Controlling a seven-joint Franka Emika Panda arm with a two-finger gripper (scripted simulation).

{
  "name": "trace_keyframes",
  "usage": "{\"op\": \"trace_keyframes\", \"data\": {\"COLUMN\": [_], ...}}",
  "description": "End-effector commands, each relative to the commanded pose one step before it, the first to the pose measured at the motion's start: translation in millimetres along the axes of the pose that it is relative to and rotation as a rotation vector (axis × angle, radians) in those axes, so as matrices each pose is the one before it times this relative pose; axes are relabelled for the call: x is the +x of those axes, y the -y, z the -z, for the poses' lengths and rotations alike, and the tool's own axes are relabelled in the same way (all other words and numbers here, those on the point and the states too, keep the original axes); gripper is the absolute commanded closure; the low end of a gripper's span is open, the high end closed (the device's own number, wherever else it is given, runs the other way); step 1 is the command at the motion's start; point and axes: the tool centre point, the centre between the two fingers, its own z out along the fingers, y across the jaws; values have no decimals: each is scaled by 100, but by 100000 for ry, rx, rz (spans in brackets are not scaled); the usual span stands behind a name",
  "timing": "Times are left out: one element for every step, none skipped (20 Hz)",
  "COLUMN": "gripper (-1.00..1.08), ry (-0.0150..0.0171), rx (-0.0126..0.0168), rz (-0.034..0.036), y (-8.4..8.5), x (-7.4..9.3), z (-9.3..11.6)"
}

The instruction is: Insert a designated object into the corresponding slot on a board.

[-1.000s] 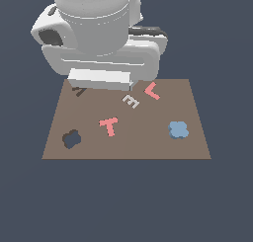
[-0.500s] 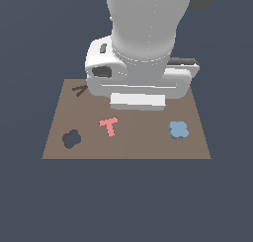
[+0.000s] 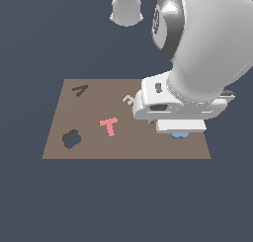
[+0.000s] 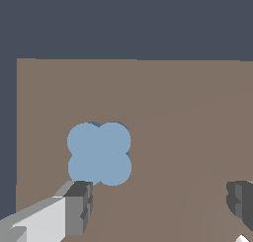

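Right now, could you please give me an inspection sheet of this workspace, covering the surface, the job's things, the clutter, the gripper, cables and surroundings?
Surface: flat brown board on a plain dark ground.
Job's things: light-blue lobed piece lies flat on the board near its edge at the exterior view's right, mostly hidden under the arm there; dark lobed slot near the opposite end, empty.
Clutter: pink T mid-board; dark V-shaped recess at a far corner; a small grey letter, partly hidden.
Gripper: gripper open above the board, fingers apart, holding nothing; blue piece off to one side of the gap.
Cables: nothing seen.
Surroundings: the arm's base beyond the board.
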Motion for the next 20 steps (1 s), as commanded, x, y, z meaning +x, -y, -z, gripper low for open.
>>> {"op": "trace_keyframes", "data": {"gripper": [-92,-92,-92,-92,-92,-92,-92,-92,-92,-92,-92,-92,-92,-92,-92,-92,-92,-92,-92,-92], "ry": [-239,-28,-24,-22,-19,-15,-12,-10,-6,-6,0,0,81,0,0,0,0,0,-62,0], "rx": [-73,-18,-16,-16,-14,-12,-10,-9,-6,-6,0,0,25,0,0,0,0,0,-26,0], "rz": [813,307,266,238,206,168,137,119,69,69,0,0,84,0,0,0,0,0,-17,0], "y": [1576,503,437,382,327,269,218,178,118,96,28,9,-6,1,3,4,6,7,-4,4], "x": [571,165,149,131,115,100,85,69,57,38,28,9,-93,3,8,13,16,19,16,11], "z": [-940,-294,-258,-221,-187,-155,-125,-97,-73,-49,-30,-10,25,-41,-124,-206,-289,-372,-333,-290]}}
